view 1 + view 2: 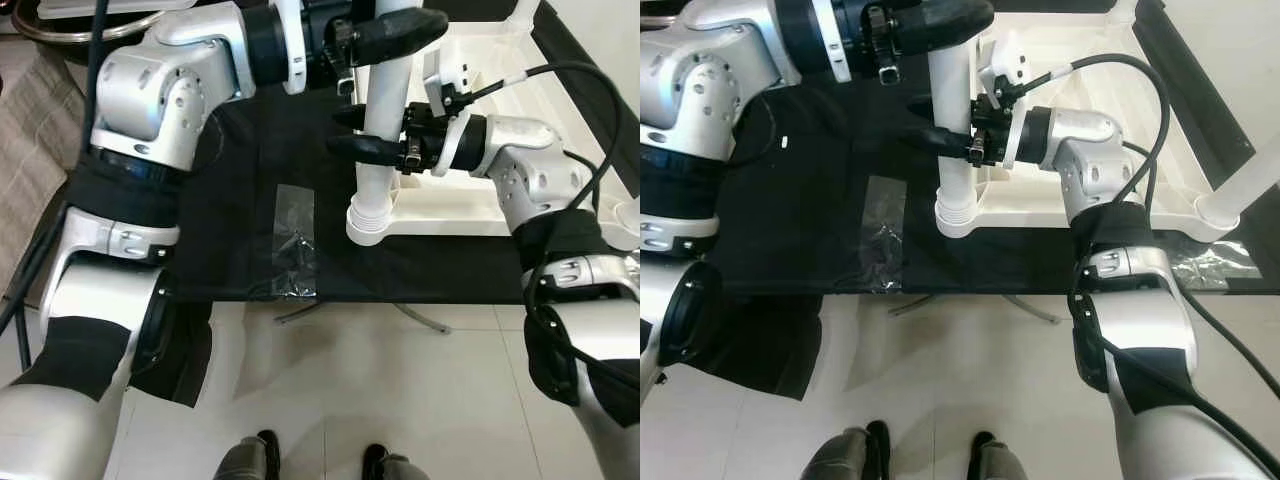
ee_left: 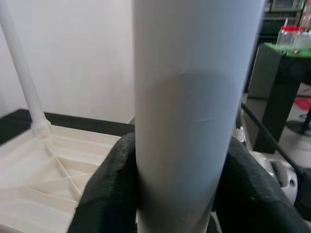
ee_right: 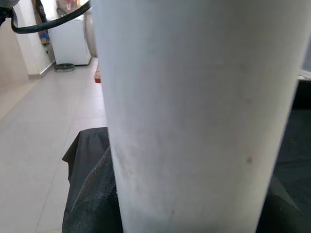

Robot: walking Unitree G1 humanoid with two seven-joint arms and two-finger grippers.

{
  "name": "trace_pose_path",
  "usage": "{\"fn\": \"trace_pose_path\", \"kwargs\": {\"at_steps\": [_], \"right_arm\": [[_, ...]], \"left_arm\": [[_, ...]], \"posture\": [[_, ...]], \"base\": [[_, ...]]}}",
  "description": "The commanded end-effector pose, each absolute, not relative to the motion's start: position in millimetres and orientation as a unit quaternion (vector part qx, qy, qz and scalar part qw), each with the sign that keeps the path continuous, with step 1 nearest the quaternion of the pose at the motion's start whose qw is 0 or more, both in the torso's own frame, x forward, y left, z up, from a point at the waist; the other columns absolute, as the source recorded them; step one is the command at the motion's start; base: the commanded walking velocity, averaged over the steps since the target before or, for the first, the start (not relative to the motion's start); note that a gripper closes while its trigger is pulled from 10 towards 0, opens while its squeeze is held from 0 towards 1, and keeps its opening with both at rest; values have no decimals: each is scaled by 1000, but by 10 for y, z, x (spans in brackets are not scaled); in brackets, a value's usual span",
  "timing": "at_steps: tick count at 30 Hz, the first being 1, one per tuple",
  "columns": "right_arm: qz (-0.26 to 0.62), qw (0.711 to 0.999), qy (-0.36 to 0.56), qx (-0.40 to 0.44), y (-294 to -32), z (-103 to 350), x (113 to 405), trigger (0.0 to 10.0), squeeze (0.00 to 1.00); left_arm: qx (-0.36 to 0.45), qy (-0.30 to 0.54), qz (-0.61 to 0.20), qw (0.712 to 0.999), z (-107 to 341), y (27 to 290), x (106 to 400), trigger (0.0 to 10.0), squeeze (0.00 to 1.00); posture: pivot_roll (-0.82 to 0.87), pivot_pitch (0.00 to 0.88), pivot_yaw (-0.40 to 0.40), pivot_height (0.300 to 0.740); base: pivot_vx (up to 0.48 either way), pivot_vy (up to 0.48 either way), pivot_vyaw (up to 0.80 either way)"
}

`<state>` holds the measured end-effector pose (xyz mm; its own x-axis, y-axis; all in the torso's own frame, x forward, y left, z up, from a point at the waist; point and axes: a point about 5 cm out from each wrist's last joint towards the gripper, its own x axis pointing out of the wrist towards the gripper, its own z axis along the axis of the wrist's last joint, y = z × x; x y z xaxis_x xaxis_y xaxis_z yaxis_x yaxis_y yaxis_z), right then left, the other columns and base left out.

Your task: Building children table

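White plastic table leg [image 1: 384, 110] stands upright in a corner socket of the inverted white tabletop [image 1: 500, 215], which lies on a black-covered counter [image 1: 240, 250]. The leg's ribbed collar sits at the tabletop's near edge.

Left end effector [image 1: 395, 30] is positioned high on the leg; its black fingers [image 2: 104, 194] are pressed against both sides of the tube, pinching it. Right end effector [image 1: 365, 132] is positioned lower on the same leg, just above the collar; its fingers [image 1: 940, 138] also bracket and clamp the tube. In the right wrist view the leg [image 3: 199, 116] appears close up with black fabric behind it.

A second leg [image 2: 22, 77] stands upright in a far corner of the tabletop. A strip of clear tape [image 1: 293, 240] lies on the black cover, beside the collar. Light floor tiles [image 1: 400, 400] lie below the counter.
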<state>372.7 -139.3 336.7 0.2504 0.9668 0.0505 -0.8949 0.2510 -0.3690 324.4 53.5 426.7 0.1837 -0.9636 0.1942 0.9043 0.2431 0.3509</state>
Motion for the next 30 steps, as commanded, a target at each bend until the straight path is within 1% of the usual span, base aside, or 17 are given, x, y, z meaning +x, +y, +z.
{"fn": "trace_pose_path", "kwargs": {"at_steps": [1, 2, 4, 6, 12, 14, 16, 17, 18, 22, 23, 24, 25, 26, 27, 29, 30], "right_arm": [[596, 781, -141, -124, -1369, 3307, 3744, 0, 0], [584, 790, -146, -115, -1389, 3300, 3763, 0, 0], [564, 805, -150, -106, -1418, 3282, 3792, 0, 0], [552, 814, -148, -104, -1435, 3257, 3807, 0, 0], [543, 821, -147, -97, -1448, 3233, 3818, 0, 0], [508, 846, -142, -78, -1494, 3181, 3860, 0, 0], [508, 846, -142, -78, -1494, 3181, 3860, 0, 0], [500, 852, -138, -73, -1508, 3141, 3865, 0, 0], [500, 852, -138, -73, -1508, 3141, 3865, 0, 0], [465, 876, -116, -61, -1476, 3015, 3893, 0, 0], [465, 876, -116, -61, -1476, 3015, 3893, 0, 0], [460, 879, -113, -60, -1463, 3000, 3896, 0, 0], [459, 880, -109, -59, -1434, 2974, 3891, 0, 0], [459, 880, -109, -59, -1434, 2974, 3891, 0, 0], [455, 883, -99, -63, -1383, 2922, 3882, 0, 0], [443, 891, -72, -66, -1237, 2785, 3849, 0, 0], [421, 903, -49, -74, -1178, 2692, 3842, 0, 0]], "left_arm": [[82, -172, -623, 759, 4195, 407, 3261, 6039, 1000], [77, -177, -621, 759, 4206, 410, 3269, 10000, 1000], [64, -183, -616, 764, 4222, 439, 3282, 10000, 1000], [55, -188, -608, 769, 4236, 470, 3295, 10000, 1000], [46, -195, -600, 775, 4260, 507, 3314, 10000, 1000], [28, -213, -577, 788, 4317, 645, 3332, 10000, 1000], [28, -213, -577, 788, 4317, 645, 3332, 10000, 1000], [20, -222, -565, 795, 4337, 741, 3325, 10000, 1000], [20, -222, -565, 795, 4337, 741, 3325, 10000, 1000], [-16, -246, -506, 827, 4306, 1169, 3287, 10000, 1000], [-16, -246, -506, 827, 4306, 1169, 3287, 10000, 1000], [-21, -248, -495, 832, 4289, 1233, 3283, 10000, 475], [-24, -246, -486, 838, 4252, 1293, 3279, 10000, 475], [-24, -246, -486, 838, 4252, 1293, 3279, 10000, 475], [-27, -244, -473, 846, 4191, 1368, 3274, 10000, 0], [-38, -238, -446, 862, 4074, 1504, 3269, 10000, 0], [-42, -235, -432, 869, 4022, 1552, 3271, 10000, 0]], "posture": [[129, 276, 51, 740], [129, 276, 51, 740], [126, 276, 49, 740], [125, 276, 44, 740], [125, 276, 44, 740], [121, 274, 36, 740], [121, 274, 36, 740], [122, 275, 33, 740], [122, 275, 33, 740], [119, 273, 24, 740], [119, 273, 24, 740], [114, 271, 19, 740], [112, 271, 14, 740], [112, 271, 14, 740], [112, 270, 11, 740], [107, 269, 3, 740], [108, 266, -7, 740]], "base": [[0, 0, 0], [0, 0, 0], [0, 0, 0], [0, 0, 0], [0, 0, 0], [0, 0, 0], [0, 0, 0], [0, 0, 0], [0, 0, 0], [0, 0, 0], [0, 0, 0], [0, 0, 0], [0, 0, 0], [0, 0, 0], [0, 0, 0], [0, 0, 0], [0, 0, 0]]}}
